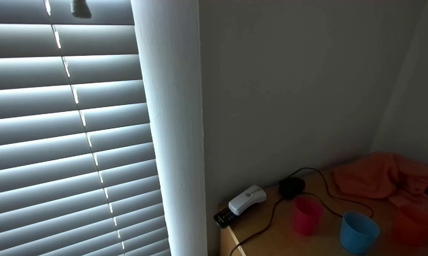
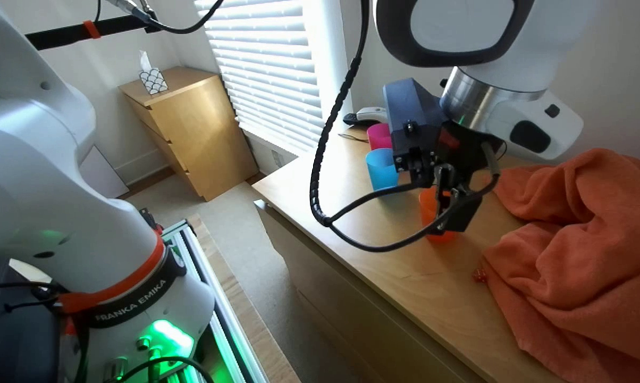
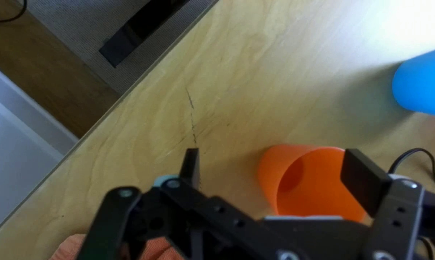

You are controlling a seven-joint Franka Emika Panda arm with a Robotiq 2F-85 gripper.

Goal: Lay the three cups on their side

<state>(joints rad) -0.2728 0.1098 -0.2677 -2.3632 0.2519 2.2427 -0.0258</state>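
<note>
An orange cup stands upright on a wooden dresser top; it shows in both exterior views (image 1: 411, 227) (image 2: 429, 205) and, mouth toward the camera, in the wrist view (image 3: 318, 184). A blue cup (image 1: 358, 234) (image 2: 382, 169) stands upright beside it, and part of it shows in the wrist view (image 3: 425, 83). A pink cup (image 1: 306, 217) (image 2: 379, 136) stands upright beyond the blue one and is out of the wrist view. My gripper (image 3: 271, 153) is open above the orange cup. One finger overlaps the cup's rim in the wrist view; I cannot tell whether they touch. The gripper partly hides this cup (image 2: 447, 207).
A crumpled orange towel (image 1: 367, 177) (image 2: 570, 229) lies beside the orange cup. A white remote (image 1: 247, 199), a black remote (image 1: 224, 217) and a black round device (image 1: 291, 187) with a cable lie near the wall. The dresser's front edge (image 2: 352, 266) faces the robot base.
</note>
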